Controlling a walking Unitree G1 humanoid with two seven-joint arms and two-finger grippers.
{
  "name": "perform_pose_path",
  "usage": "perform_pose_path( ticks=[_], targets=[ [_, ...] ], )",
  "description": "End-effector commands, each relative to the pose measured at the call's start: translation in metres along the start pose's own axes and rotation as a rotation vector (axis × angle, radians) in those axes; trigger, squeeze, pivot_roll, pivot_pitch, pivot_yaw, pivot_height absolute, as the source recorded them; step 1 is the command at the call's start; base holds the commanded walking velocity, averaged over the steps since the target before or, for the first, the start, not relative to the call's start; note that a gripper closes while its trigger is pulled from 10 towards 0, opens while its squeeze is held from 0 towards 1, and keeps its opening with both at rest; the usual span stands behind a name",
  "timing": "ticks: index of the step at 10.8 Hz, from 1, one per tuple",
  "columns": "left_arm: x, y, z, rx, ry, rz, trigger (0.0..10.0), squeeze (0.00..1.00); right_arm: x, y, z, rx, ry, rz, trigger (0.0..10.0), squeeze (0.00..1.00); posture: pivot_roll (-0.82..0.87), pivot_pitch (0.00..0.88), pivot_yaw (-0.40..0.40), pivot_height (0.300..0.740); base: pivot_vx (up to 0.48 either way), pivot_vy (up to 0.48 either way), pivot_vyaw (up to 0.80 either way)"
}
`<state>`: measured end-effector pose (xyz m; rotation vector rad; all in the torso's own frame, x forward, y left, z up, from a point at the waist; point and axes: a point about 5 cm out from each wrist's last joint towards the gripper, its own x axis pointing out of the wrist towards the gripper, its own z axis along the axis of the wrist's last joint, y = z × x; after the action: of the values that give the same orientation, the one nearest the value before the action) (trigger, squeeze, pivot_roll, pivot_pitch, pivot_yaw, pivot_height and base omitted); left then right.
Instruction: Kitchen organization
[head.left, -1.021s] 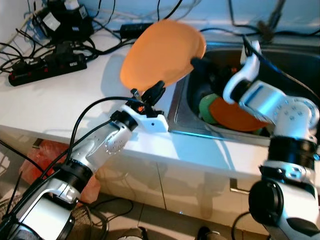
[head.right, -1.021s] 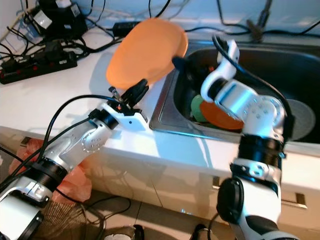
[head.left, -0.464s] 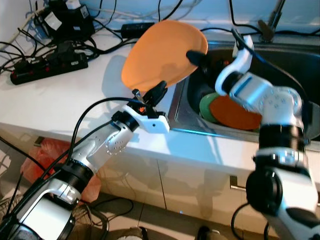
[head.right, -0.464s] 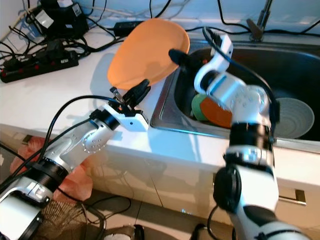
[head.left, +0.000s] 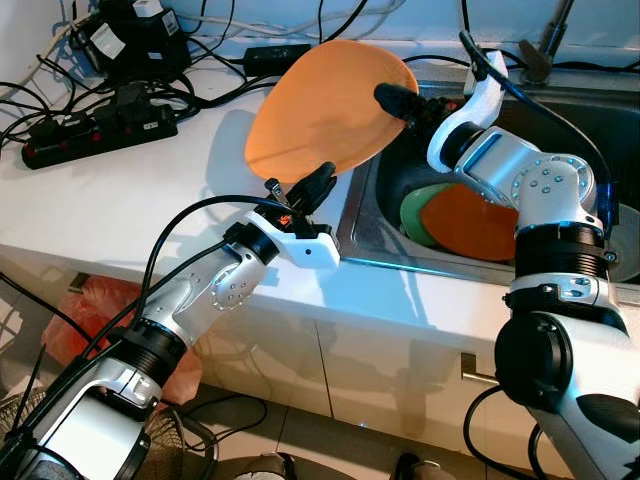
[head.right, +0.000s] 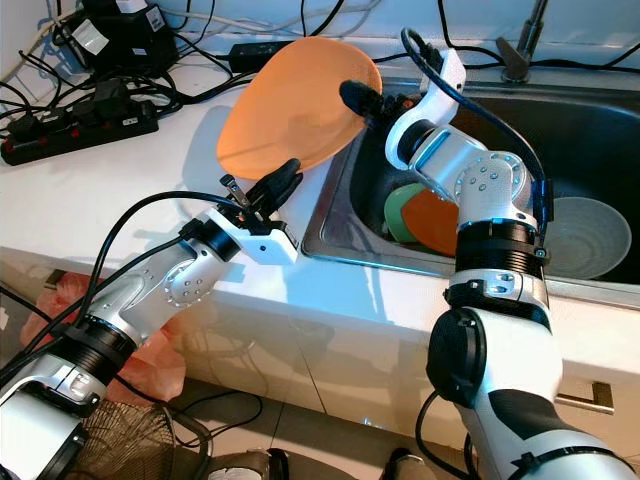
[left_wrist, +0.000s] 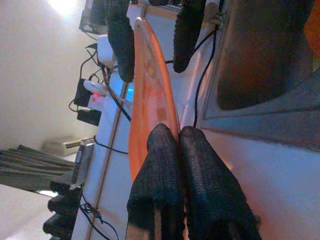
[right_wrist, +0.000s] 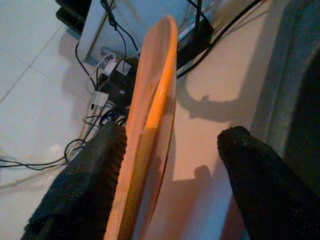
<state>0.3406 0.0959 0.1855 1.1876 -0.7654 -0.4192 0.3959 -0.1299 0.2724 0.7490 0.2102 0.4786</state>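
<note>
A large orange plate (head.left: 325, 110) stands tilted on edge above the white counter, just left of the sink (head.left: 358, 222). My left gripper (head.left: 310, 185) is shut on its lower rim; the left wrist view has both fingertips pinched on the plate's edge (left_wrist: 150, 90). My right gripper (head.left: 395, 98) is at the plate's upper right rim, open. In the right wrist view its two fingers (right_wrist: 80, 190) stand one on each side of the plate's edge (right_wrist: 150, 125), with a wide gap on one side.
Down in the sink lie a green plate (head.left: 413, 208), a darker orange plate (head.left: 468, 228) and a grey plate (head.right: 585, 235). Power strips and tangled cables (head.left: 100, 125) crowd the counter's back left. A faucet (head.left: 548, 45) stands behind the sink.
My right gripper has shifted sideways at the plate's upper rim, now straddling it. The left gripper holds the plate much as before.
</note>
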Motion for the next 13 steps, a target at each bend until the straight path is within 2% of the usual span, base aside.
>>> perform_pose_path(
  ticks=[1, 10, 11, 12, 13],
  targets=[
    [-0.003, -0.0023, 0.0003, 0.006, -0.003, -0.011, 0.0, 0.0, 0.0022, 0.0086, 0.0042, -0.014, -0.007, 0.024, 0.0, 0.0, 0.1, 0.111, 0.088, 0.74, 0.0, 0.0, 0.0],
    [-0.0031, -0.0023, 0.0003, 0.005, -0.003, -0.011, 0.0, 0.0, 0.004, 0.0084, 0.005, -0.014, -0.007, 0.026, 0.0, 0.0, 0.1, 0.111, 0.088, 0.74, 0.0, 0.0, 0.0],
    [-0.002, -0.0007, 0.0005, 0.01, -0.008, 0.002, 2.9, 0.0, 0.0093, 0.0052, -0.0034, 0.007, 0.031, 0.012, 0.0, 0.0, 0.1, 0.113, 0.088, 0.74, 0.0, 0.0, 0.0],
    [-0.0008, 0.002, 0.0017, 0.016, -0.016, 0.022, 10.0, 0.0, 0.0097, 0.0051, -0.0045, 0.013, 0.033, 0.011, 0.0, 0.0, 0.1, 0.113, 0.088, 0.74, 0.0, 0.0, 0.0],
    [-0.0004, 0.0031, 0.0026, 0.013, -0.019, 0.032, 10.0, 0.0, 0.0097, 0.0051, -0.0047, 0.015, 0.033, 0.011, 0.0, 0.0, 0.1, 0.113, 0.088, 0.74, 0.0, 0.0, 0.0]
  ],
)
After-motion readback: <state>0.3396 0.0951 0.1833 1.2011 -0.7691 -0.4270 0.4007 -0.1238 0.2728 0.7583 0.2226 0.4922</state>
